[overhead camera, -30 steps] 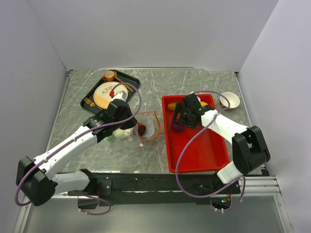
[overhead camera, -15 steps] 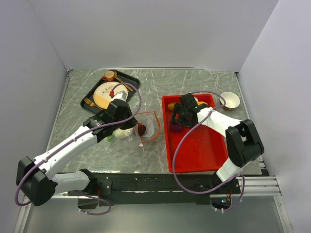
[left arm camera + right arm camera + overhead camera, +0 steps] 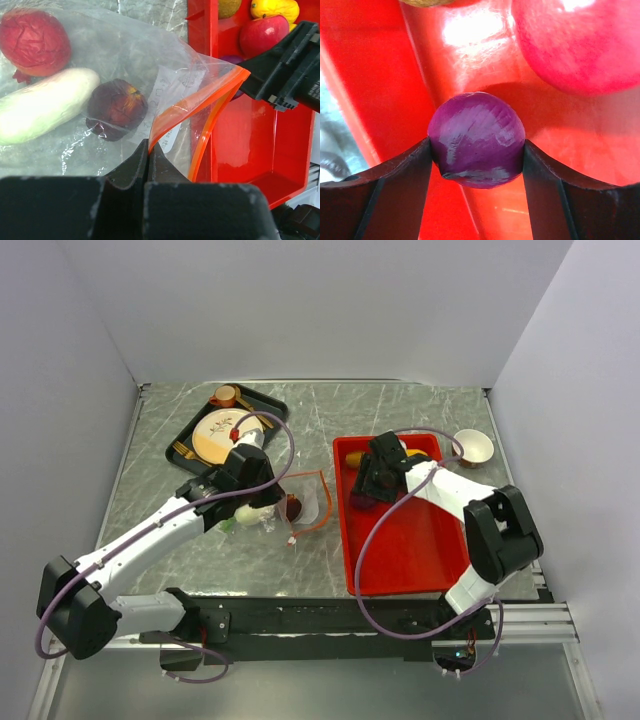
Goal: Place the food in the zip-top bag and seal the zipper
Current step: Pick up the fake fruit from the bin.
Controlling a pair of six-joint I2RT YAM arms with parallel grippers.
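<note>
The clear zip-top bag (image 3: 125, 45) lies on the table left of the red tray (image 3: 410, 540). Its orange-red zipper strip (image 3: 200, 97) stands open. My left gripper (image 3: 148, 146) is shut on the near edge of the bag's mouth and holds it up. Inside the bag are a red crinkled fruit (image 3: 34, 42), a white-green piece (image 3: 45, 112) and a maroon piece (image 3: 116, 107). My right gripper (image 3: 476, 150) is shut on a purple onion (image 3: 476, 140) by the tray's left wall (image 3: 362, 496). A red apple (image 3: 580, 45) and a yellow piece (image 3: 275, 9) lie in the tray's far end.
A black tray with a patterned white-and-orange plate (image 3: 215, 435) and a small cup (image 3: 224, 395) stands at the back left. A white bowl (image 3: 472, 447) sits right of the red tray. Walls close in the table on three sides.
My right arm has swung in and its gripper has shifted slightly left at the purple onion. The left arm and the bag have barely moved.
</note>
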